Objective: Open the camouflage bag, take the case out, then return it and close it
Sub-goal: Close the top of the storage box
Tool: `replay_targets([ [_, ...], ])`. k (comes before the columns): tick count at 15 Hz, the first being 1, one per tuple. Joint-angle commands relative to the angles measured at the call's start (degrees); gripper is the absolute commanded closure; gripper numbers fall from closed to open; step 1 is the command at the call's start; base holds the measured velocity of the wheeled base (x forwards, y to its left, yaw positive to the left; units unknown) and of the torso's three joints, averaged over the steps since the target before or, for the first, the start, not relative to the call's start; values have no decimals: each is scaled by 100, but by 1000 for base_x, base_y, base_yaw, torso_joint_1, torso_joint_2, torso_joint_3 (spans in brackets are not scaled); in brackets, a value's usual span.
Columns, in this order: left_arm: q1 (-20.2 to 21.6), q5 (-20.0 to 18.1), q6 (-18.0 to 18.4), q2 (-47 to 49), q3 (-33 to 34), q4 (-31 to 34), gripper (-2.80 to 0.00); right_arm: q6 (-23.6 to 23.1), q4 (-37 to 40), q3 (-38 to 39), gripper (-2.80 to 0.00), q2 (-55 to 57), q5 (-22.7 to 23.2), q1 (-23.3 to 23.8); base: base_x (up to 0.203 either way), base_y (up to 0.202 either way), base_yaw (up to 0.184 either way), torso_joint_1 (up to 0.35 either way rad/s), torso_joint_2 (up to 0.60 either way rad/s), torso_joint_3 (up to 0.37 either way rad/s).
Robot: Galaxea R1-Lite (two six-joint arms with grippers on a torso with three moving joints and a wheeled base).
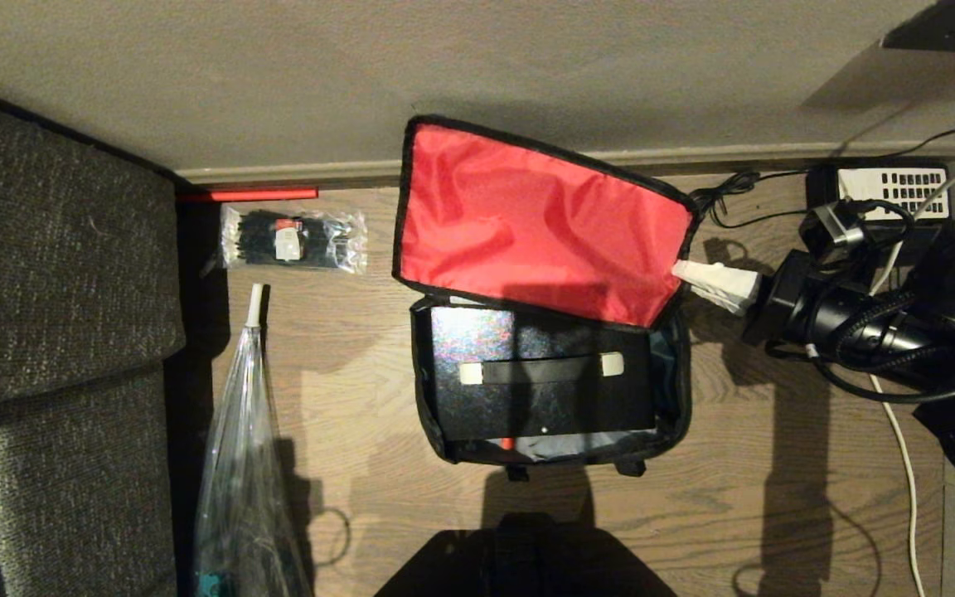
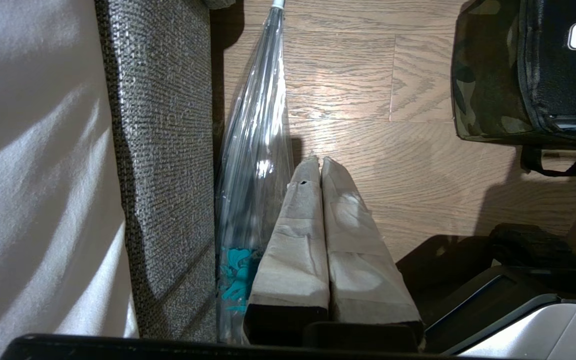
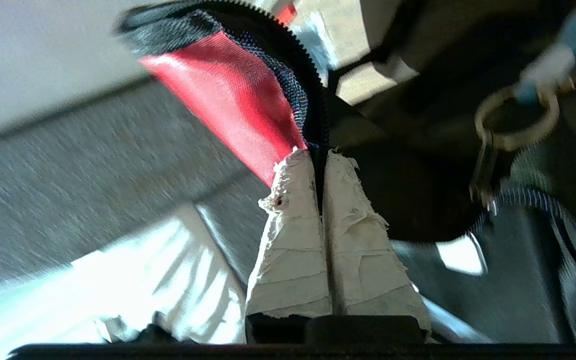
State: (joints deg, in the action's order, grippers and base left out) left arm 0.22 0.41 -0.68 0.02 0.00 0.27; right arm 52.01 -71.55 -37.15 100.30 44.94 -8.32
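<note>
1. The right gripper (image 1: pixel 681 272) has its jaws pressed together on the lid edge of the camouflage bag (image 1: pixel 544 290); in the right wrist view the taped fingertips (image 3: pixel 293 170) pinch the black zipper rim where the red lining (image 3: pixel 238 100) meets it.
2. In the head view that gripper sits at the right of centre, at the lid's lower right corner, with its black arm (image 1: pixel 859 315) reaching in from the right edge.
3. The lid stands raised, its red inside facing the camera, tilted across the upper centre of the frame against the wall (image 1: pixel 477 66).
4. The bag's body lies open at the centre on the wooden floor (image 1: pixel 345 398); the case (image 1: pixel 540 373) lies flat inside it, black, with a strap handle (two pale tabs at its ends).
5. The left gripper (image 2: pixel 317 161) hangs over the floor with its jaws together on nothing, the bag's camouflage side at the upper right of its view.
6. A clear plastic umbrella (image 1: pixel 245 464) lies at the lower left beside a grey sofa (image 1: pixel 46 290).
7. A small packet of black ties (image 1: pixel 293 239) lies at the upper left, well apart from the bag.
8. A telephone (image 1: pixel 892 186) sits at the upper right by the wall.
</note>
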Motion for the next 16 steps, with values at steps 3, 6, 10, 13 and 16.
replay_targets([
  [3,4,2,-2,-2,18,0,0,-893,-53,578,0,-344,440,92,0,0,0,0,0,0],
  [6,4,2,-2,-2,18,0,0,-1516,-69,840,0,-470,935,94,0,0,0,0,0,0],
  [10,4,2,-2,-2,18,0,0,-2088,-4,1187,0,-567,1274,85,0,0,0,0,0,0],
  [13,4,2,-2,-2,18,0,0,-2537,129,1409,-280,-615,1289,89,0,0,0,0,0,0],
  [16,4,2,-2,-2,18,0,0,-3379,713,1588,-280,-675,1211,103,0,0,0,0,0,0],
])
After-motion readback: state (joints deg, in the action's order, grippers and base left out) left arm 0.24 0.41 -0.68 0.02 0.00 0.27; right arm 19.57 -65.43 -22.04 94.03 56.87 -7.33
